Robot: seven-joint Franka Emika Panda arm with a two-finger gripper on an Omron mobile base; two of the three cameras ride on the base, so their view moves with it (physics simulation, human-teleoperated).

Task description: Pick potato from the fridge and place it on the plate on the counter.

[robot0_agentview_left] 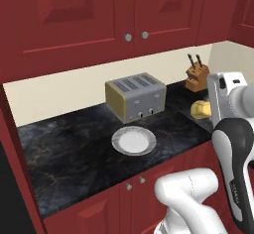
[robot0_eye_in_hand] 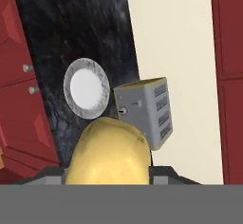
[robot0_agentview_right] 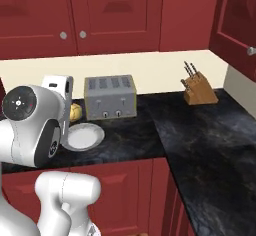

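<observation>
Yellow-tan and lumpy, the potato [robot0_eye_in_hand: 108, 152] sits clamped between the fingers [robot0_eye_in_hand: 107, 173], held up in the air above the table [robot0_agentview_left: 74, 153] and not touching it. In the left base view it shows as a small yellow lump [robot0_agentview_left: 201, 109] beside the white hand, off to the right of the plate [robot0_agentview_left: 133, 140]; from the other side it peeks out [robot0_agentview_right: 75, 112] just behind the arm, near the plate [robot0_agentview_right: 85, 136]. The plate lies bare on the black marbled stone, just in front of the toaster [robot0_agentview_left: 135, 96], with a knife block [robot0_agentview_left: 197, 76] well apart at the far right. To my eye the carry is the step in hand: the picking is done, the placing not yet. The next move calls for bringing the potato over the plate's white centre, lowering it clear of the toaster, then letting go.
</observation>
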